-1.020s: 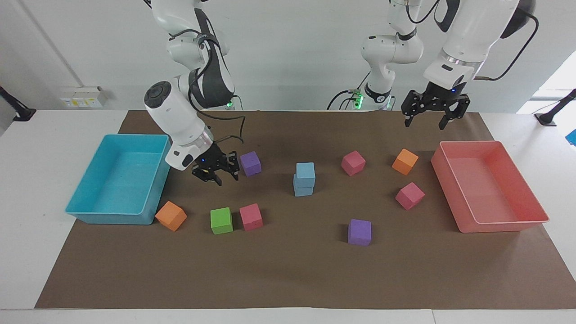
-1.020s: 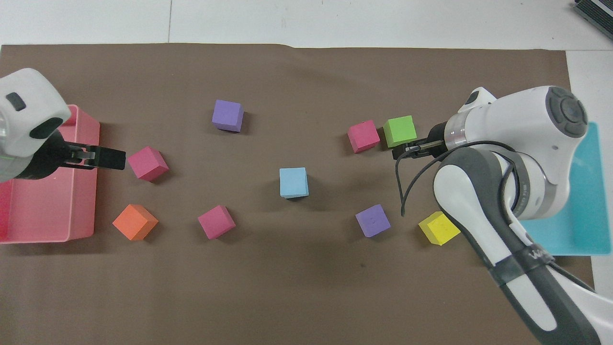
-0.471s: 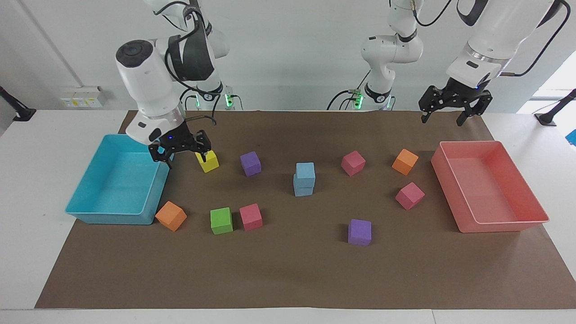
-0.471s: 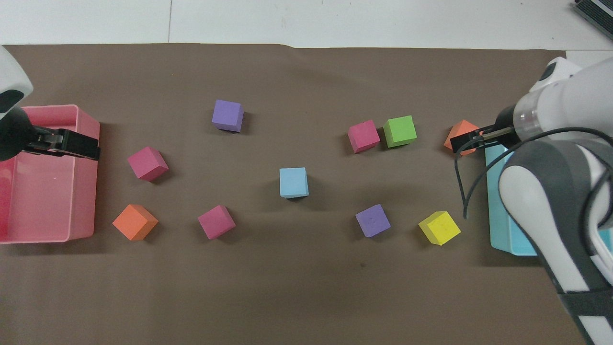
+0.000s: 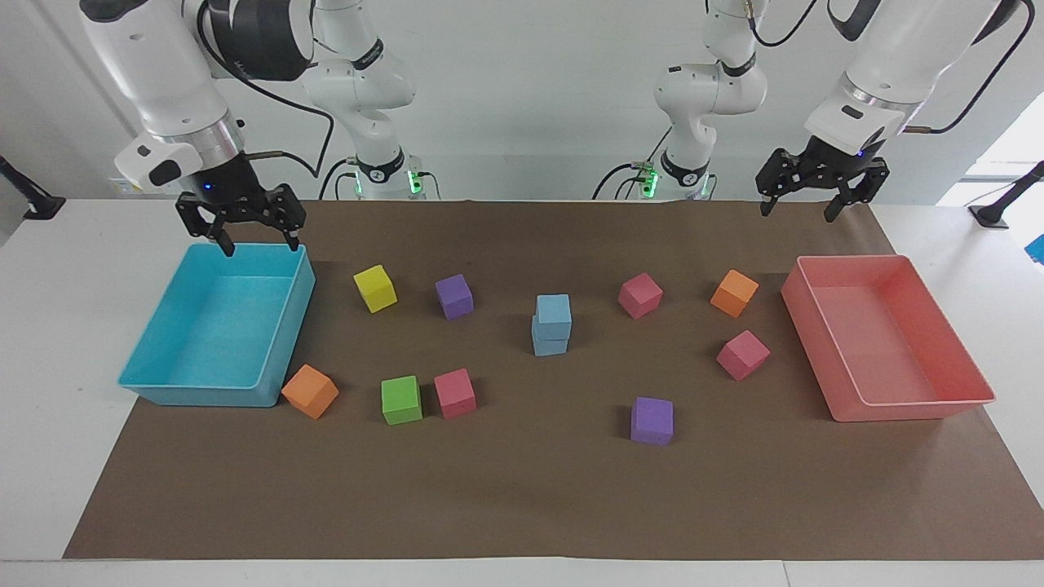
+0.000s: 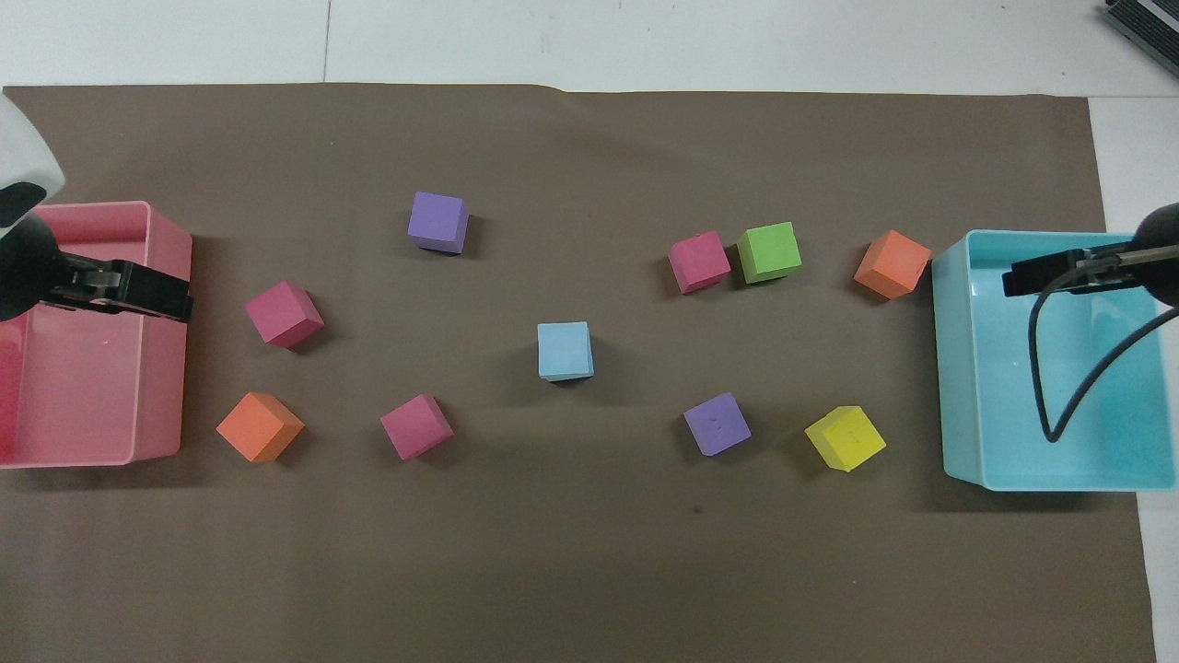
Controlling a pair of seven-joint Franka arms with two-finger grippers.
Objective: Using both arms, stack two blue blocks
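Note:
The two blue blocks stand stacked in the middle of the brown mat, the upper one (image 5: 554, 310) on the lower one (image 5: 550, 343). From overhead they show as one sky-blue square (image 6: 565, 350). No gripper touches them. My right gripper (image 5: 261, 244) is open and empty, raised over the turquoise tray; it also shows in the overhead view (image 6: 1032, 274). My left gripper (image 5: 799, 214) is open and empty, raised over the mat's edge by the pink tray; overhead it covers that tray's edge (image 6: 152, 293).
The turquoise tray (image 5: 273, 359) sits at the right arm's end, the pink tray (image 5: 816, 342) at the left arm's end. Loose cubes lie around the stack: yellow (image 5: 375, 288), two purple (image 5: 453, 295) (image 5: 652, 421), several pink, two orange, one green (image 5: 401, 399).
My right gripper rose from above the green cube and swung over to the turquoise tray. My left gripper rose and drew back toward its end. The blue stack has not moved.

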